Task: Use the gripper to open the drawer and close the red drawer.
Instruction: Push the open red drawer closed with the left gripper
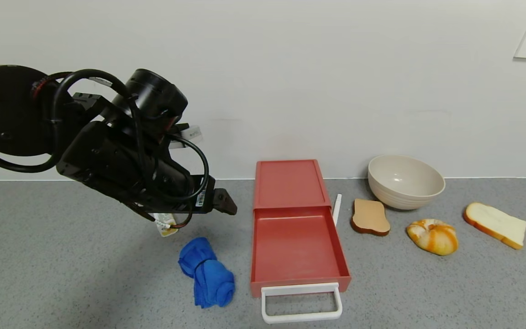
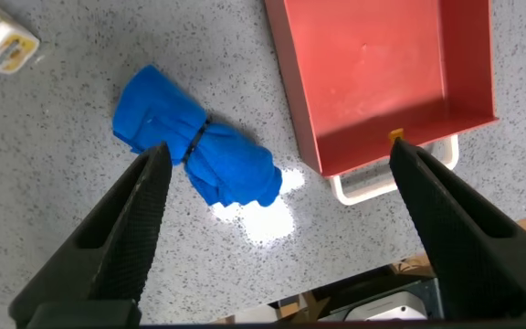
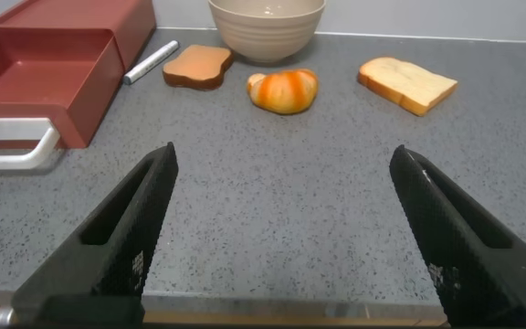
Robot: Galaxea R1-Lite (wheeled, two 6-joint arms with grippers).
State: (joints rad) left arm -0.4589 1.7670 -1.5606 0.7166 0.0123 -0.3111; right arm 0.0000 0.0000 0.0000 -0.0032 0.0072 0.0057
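Note:
The salmon-red drawer [image 1: 289, 183] stands mid-counter against the wall. Its red tray [image 1: 297, 249] is slid out toward me and looks empty, with the white loop handle [image 1: 302, 302] at the front. My left gripper [image 1: 224, 202] hovers above the counter to the left of the drawer, open and empty. In the left wrist view [image 2: 278, 151] it is over the blue cloth [image 2: 199, 151], with the tray's front corner [image 2: 400, 137] and the handle [image 2: 373, 185] beside one finger. My right gripper [image 3: 283, 153] is open and empty well above the counter's front edge, to the right of the drawer [image 3: 53, 68]; the head view does not show it.
A rolled blue cloth [image 1: 207, 272] lies left of the tray. A small yellow-white packet [image 1: 167, 227] lies under the left arm. Right of the drawer are a white pen [image 1: 337, 208], a brown toast slice [image 1: 370, 217], a beige bowl [image 1: 405, 181], a croissant-like bun [image 1: 433, 236] and a white bread slice [image 1: 496, 225].

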